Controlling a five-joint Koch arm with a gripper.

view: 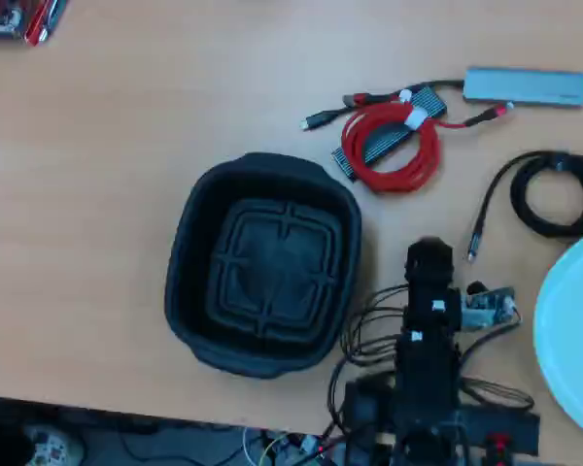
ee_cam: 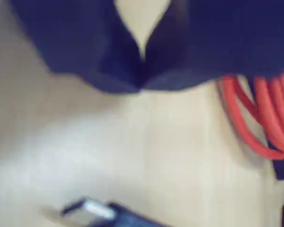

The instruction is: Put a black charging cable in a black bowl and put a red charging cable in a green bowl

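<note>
Nearest the wrist camera, the gripper [ee_cam: 141,49] fills the top of the frame as a dark blur. Its two jaws come together in a V with bare table showing above the notch, so it reads as closed on nothing. Blur leaves a little doubt.

In the overhead view the gripper [view: 429,254] sits low and right of centre. From it, the red charging cable [view: 394,146] lies at about 12 o'clock, the black charging cable [view: 554,194] at about 2 o'clock, the black bowl [view: 264,262] at 9 o'clock, and the green bowl [view: 573,330] at about 4 o'clock, cut off by the frame edge. Neither cable is in a bowl.

The risks, as I judge them:
- The red coil rests on a dark ribbed block [view: 381,141] and lies close to a grey hub [view: 525,85]. A careless grab could drag either along.
- A pinch on one strand could let the coil unwind and trail over a bowl's rim.
- The black cable's loose tail with its silvery tip [view: 472,250] lies just beside the gripper and could be swept aside. It is likely the connector low in the wrist view.
- The arm's own loose wires [view: 369,335] reach close to the black bowl's wall and could snag.

The surface is a pale wooden table [view: 107,146], flat and bare to the left. Small clutter sits at the top left corner, and cabling shows below the table's near edge.
</note>
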